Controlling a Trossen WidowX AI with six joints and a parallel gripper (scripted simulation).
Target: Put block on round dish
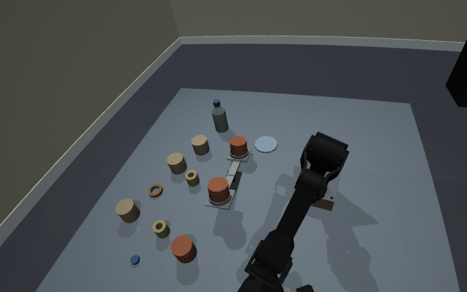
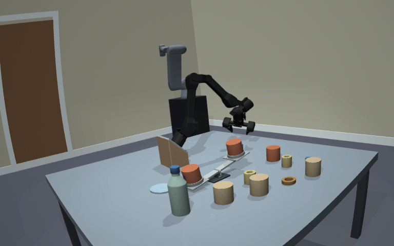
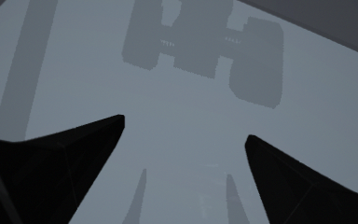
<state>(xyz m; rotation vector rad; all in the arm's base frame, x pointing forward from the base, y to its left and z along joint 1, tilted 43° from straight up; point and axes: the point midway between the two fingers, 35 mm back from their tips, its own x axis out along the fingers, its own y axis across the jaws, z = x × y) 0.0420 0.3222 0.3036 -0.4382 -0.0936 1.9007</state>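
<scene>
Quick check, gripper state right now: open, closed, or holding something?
Gripper: open wide, holding nothing; it hangs in the air above the table, touching no cup.
</scene>
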